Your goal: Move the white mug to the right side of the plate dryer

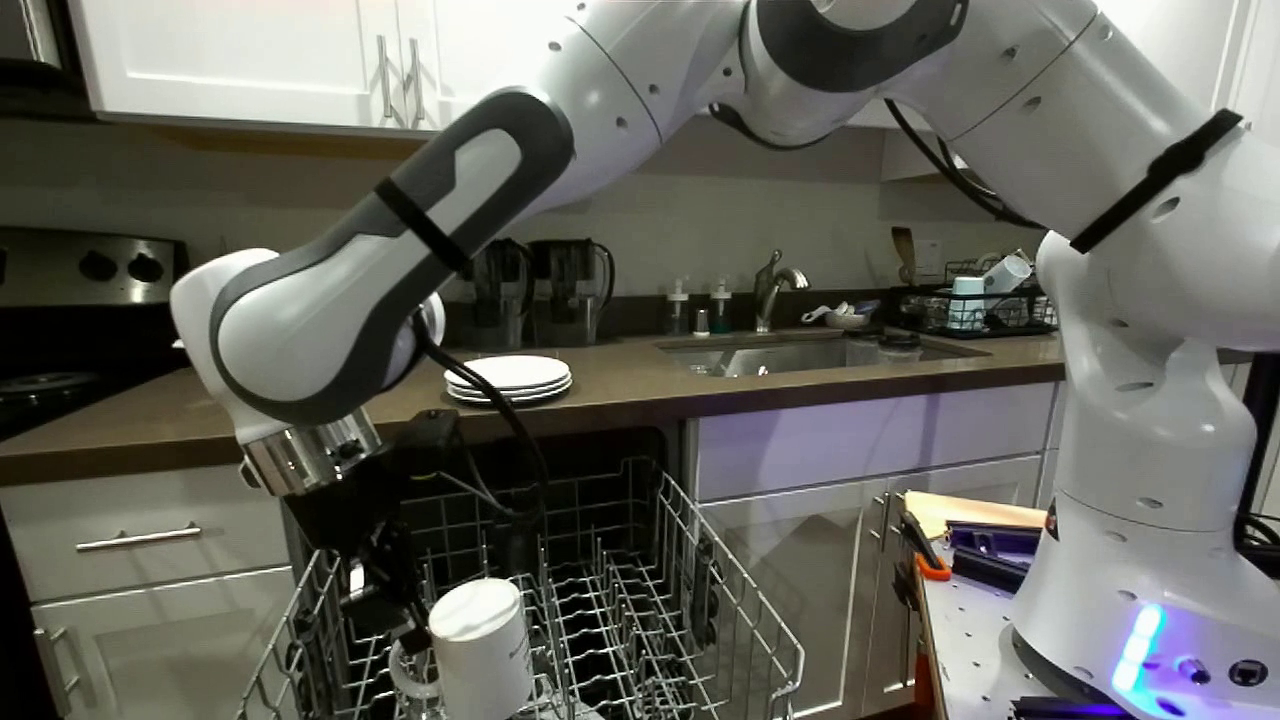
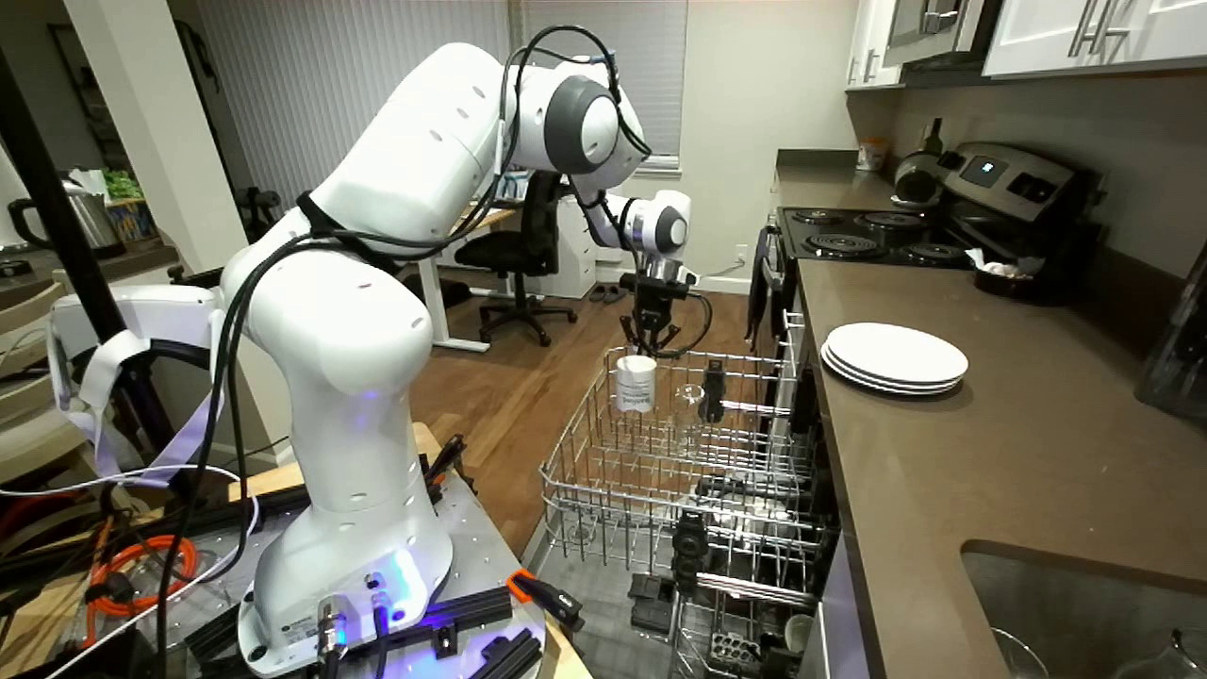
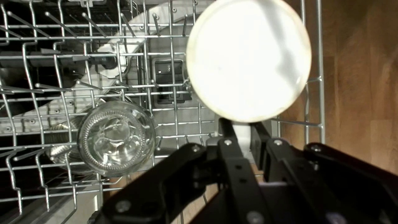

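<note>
The white mug (image 1: 485,650) is upside down, its closed base facing up. It shows in both exterior views (image 2: 636,384) and from above in the wrist view (image 3: 248,59). My gripper (image 3: 242,130) has its two black fingers on either side of the white handle, and the gap between them looks filled by it. The mug body hides the fingertips' ends. The gripper also shows beside the mug in both exterior views (image 1: 408,625) (image 2: 651,339). The plate dryer, a wire rack (image 3: 321,77), lies under and around the mug. I cannot tell whether the mug touches the wires.
A clear glass (image 3: 116,138) stands upside down in the rack beside the mug. Upright prongs fill the rack. A stack of white plates (image 2: 894,356) sits on the brown counter (image 2: 1037,453). A lower rack (image 2: 717,651) shows below. Wooden floor borders the rack.
</note>
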Robot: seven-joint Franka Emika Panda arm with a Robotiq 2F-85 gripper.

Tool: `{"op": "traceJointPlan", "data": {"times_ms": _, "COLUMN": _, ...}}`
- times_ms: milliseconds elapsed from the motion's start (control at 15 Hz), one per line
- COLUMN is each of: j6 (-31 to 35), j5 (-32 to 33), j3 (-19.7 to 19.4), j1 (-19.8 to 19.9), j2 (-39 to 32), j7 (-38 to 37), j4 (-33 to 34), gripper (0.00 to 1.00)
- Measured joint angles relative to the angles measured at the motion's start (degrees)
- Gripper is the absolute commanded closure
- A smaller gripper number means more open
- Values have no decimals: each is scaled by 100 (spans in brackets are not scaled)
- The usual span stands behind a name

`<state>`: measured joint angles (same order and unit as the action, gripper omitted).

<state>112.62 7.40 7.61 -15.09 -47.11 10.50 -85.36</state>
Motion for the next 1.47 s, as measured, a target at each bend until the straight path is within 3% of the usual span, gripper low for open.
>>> {"op": "traceJointPlan", "data": {"times_ms": 400, "j6": 332, "j5": 0, "j3": -127, "j1": 164, "j2": 568, "j7": -208, "j4": -662, "gripper": 93}}
{"op": "traceJointPlan", "data": {"times_ms": 1000, "j6": 926, "j5": 0, "j3": -384, "j1": 484, "j2": 1720, "j7": -628, "j4": -2284, "gripper": 93}}
{"op": "traceJointPlan", "data": {"times_ms": 1467, "j6": 2283, "j5": 1, "j3": -602, "j1": 935, "j2": 2101, "j7": -629, "j4": -3149, "gripper": 94}}
